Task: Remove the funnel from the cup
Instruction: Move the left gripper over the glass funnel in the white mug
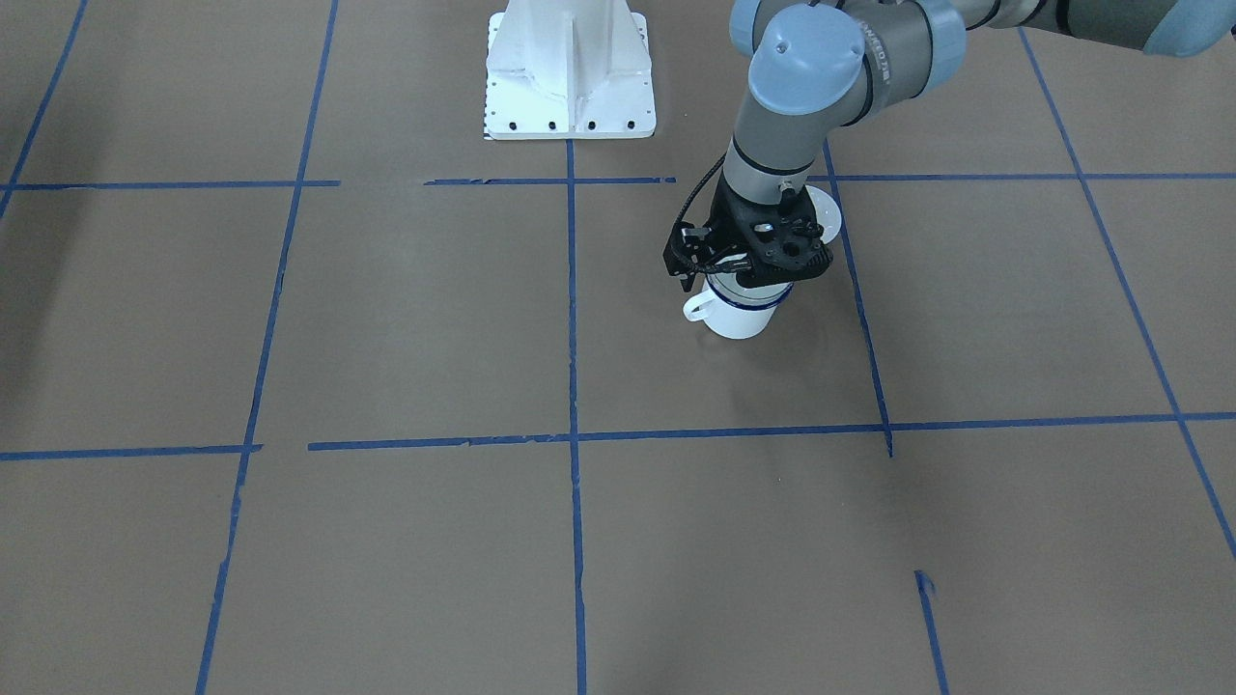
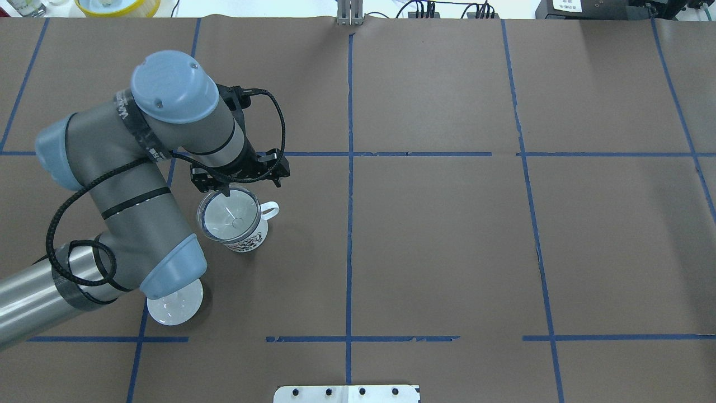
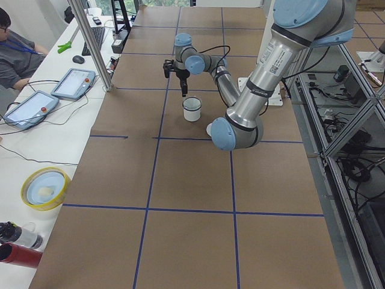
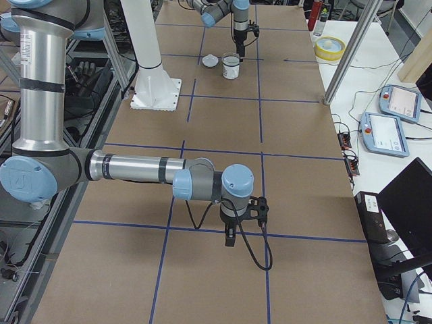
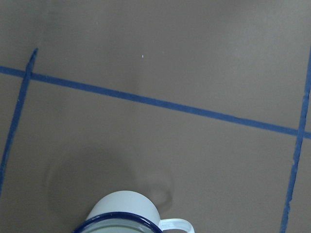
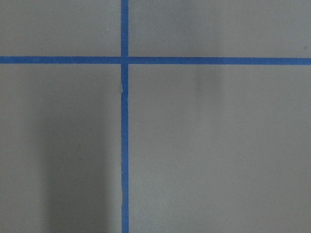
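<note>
**Left hand at the funnel's rim**

Poised with the left hand (image 2: 227,193) pointing straight down onto the far edge of the clear, glossy funnel (image 2: 230,219). Seated mouth-up in the white enamel cup (image 2: 250,238) on the table (image 2: 447,224), long axis apparently upright. Left hand released, not clenched. Right hand (image 4: 229,237) well apart, grip unreadable. Looks set for a straight lift.

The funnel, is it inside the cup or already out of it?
Inside. In the overhead view the funnel sits in the mouth of the cup, its cone covering the rim.
</note>
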### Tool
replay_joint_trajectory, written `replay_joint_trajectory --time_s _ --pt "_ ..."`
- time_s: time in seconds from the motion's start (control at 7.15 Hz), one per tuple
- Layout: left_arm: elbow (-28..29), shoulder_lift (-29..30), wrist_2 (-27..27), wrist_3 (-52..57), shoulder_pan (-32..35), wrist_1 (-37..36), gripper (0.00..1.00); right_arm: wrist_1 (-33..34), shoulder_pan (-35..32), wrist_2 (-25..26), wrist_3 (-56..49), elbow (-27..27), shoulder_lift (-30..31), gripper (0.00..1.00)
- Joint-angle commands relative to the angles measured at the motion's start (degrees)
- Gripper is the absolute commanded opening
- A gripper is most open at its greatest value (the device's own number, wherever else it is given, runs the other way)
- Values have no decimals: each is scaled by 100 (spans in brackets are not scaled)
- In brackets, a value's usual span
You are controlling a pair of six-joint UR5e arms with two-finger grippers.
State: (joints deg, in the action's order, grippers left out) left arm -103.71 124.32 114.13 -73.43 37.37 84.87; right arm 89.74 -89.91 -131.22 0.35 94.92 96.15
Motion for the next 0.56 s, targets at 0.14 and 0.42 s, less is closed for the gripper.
replay_joint_trajectory --time_s 0.14,0.42 --pt "0 -109 4 -4 -169 56 78 0 0 0 0 0 0 100" --pt "-105 -171 30 -13 -169 47 23 0 0 0 0 0 0 100"
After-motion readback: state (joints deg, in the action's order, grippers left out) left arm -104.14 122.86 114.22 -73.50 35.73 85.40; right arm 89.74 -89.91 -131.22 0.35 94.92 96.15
